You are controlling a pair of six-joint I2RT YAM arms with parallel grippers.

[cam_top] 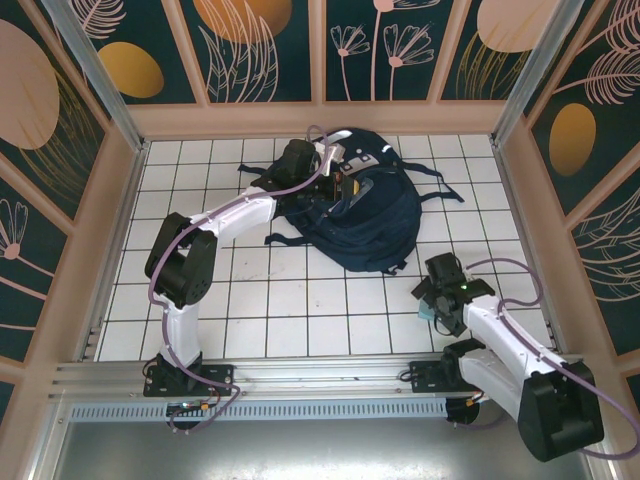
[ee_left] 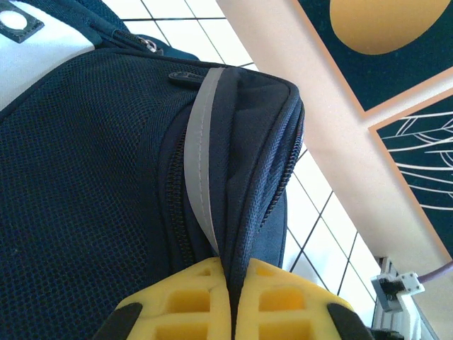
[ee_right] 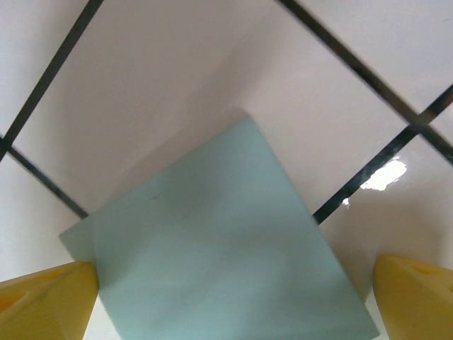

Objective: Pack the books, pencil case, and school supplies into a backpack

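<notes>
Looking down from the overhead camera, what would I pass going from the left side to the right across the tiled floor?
left arm → navy backpack, a fold of it pinched by the shut left gripper → open right gripper poised over the light-teal pad → rest of the right arm

This is looking like a robot lab booth: leaf-patterned wall panels and aluminium rails are enclosing a white-tiled worktop.
</notes>
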